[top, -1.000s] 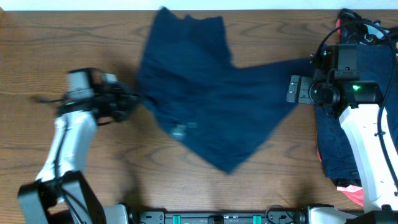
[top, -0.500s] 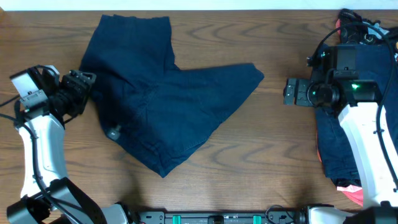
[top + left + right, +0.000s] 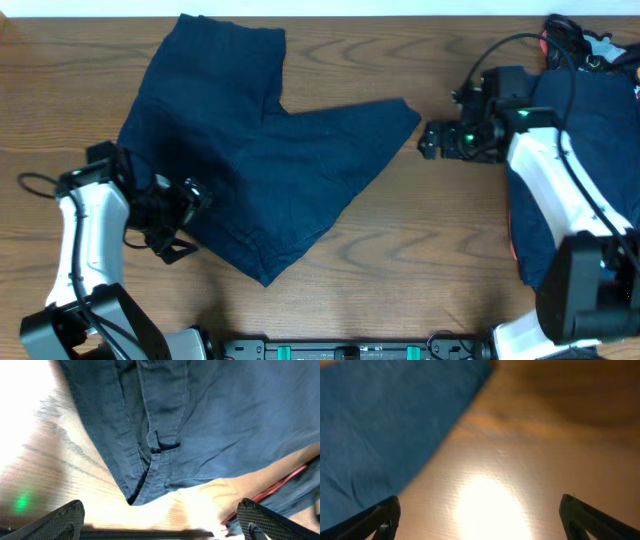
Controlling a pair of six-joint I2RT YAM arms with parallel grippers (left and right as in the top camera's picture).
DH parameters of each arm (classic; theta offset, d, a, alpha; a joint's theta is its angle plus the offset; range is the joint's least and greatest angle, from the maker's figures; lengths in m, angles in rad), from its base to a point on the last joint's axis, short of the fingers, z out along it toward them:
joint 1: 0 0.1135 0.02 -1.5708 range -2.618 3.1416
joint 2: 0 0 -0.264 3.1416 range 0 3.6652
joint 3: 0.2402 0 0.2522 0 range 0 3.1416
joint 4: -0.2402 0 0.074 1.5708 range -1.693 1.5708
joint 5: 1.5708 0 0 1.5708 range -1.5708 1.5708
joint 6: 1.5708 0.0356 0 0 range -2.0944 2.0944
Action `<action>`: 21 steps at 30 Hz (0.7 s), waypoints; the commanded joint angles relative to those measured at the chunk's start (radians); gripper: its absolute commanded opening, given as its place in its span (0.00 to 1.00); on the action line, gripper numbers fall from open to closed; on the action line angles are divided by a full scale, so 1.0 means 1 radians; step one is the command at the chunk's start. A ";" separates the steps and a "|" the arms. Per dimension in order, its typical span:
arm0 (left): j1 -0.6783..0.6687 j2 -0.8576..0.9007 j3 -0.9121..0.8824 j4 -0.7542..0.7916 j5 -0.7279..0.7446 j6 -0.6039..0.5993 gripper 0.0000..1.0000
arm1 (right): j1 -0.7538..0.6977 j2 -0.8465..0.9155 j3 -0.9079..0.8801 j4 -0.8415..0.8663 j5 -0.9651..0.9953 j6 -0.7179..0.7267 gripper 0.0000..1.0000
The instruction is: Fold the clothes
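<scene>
So the shorts (image 3: 260, 160) now lie flat on the surface (image 3: 430, 270), a bit left of centre. The left hand (image 3: 185, 218) has swung down to their 8 o'clock edge and the right hand (image 3: 432, 140) has slid in at 3 o'clock by the leg tip. Both are spread wide and empty, so I'd guess the folding grab comes next.

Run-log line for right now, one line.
shorts: spread, unfolded | left fingers: open, empty, at shorts' edge | right fingers: open, empty, beside leg tip
</scene>
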 commanded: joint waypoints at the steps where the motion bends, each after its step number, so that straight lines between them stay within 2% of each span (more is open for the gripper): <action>1: -0.050 -0.005 -0.042 0.022 -0.012 0.051 0.98 | 0.040 0.076 0.007 0.056 -0.040 0.013 0.99; 9: -0.188 -0.005 -0.089 -0.022 -0.010 0.049 0.98 | 0.080 0.250 0.007 0.220 -0.056 0.014 0.98; 15: -0.327 -0.005 -0.089 -0.014 -0.008 -0.057 0.98 | 0.085 0.324 0.007 0.374 -0.080 0.079 0.87; 17: -0.378 -0.005 -0.089 0.008 -0.008 -0.137 0.98 | 0.090 0.345 0.007 0.426 -0.080 0.107 0.75; 21: -0.487 -0.005 -0.105 0.091 -0.008 -0.330 0.98 | 0.101 0.366 0.007 0.458 -0.079 0.126 0.24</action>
